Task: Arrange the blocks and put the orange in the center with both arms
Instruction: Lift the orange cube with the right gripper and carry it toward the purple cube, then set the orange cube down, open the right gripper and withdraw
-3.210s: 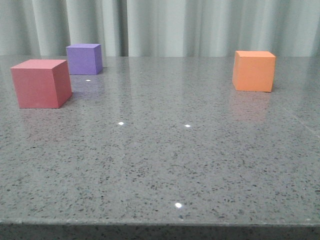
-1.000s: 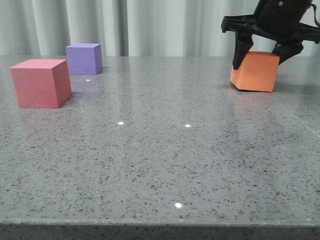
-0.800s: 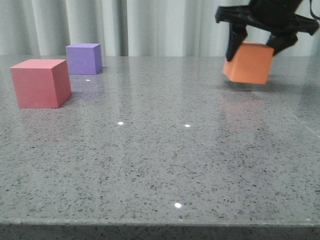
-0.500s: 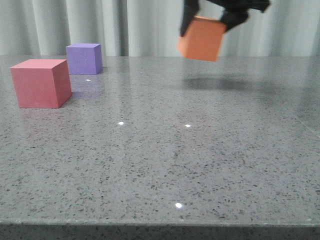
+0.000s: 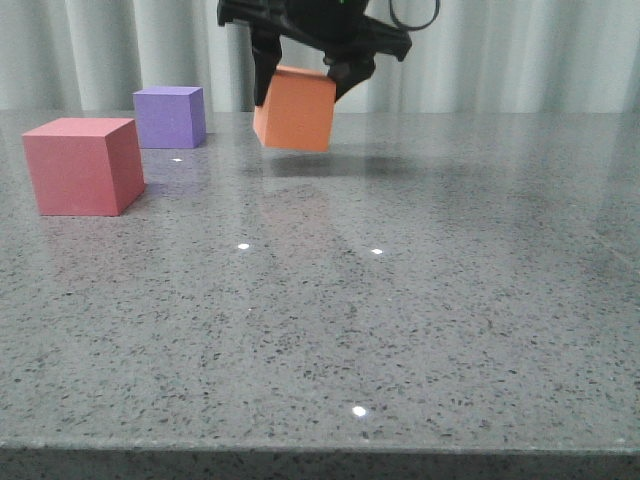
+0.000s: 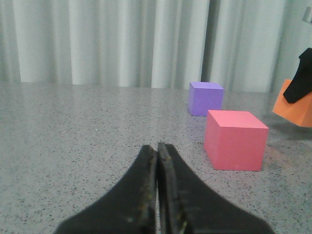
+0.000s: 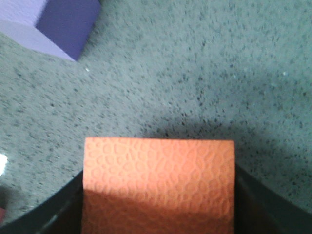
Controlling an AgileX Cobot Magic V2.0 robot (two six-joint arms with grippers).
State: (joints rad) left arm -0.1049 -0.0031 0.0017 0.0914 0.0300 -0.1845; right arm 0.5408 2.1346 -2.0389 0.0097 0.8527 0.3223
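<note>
One orange cube [image 5: 294, 109] tilted, lifted in right claw [image 5: 305, 68].

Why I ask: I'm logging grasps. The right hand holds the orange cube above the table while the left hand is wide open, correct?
Not quite. The left hand is shut, fingers together, as the left wrist view shows. The right hand does hold the orange cube above the table.

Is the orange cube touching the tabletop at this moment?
Apart. In the front view the orange cube hangs tilted in the right gripper, with its shadow on the tabletop visibly separated below it.
</note>
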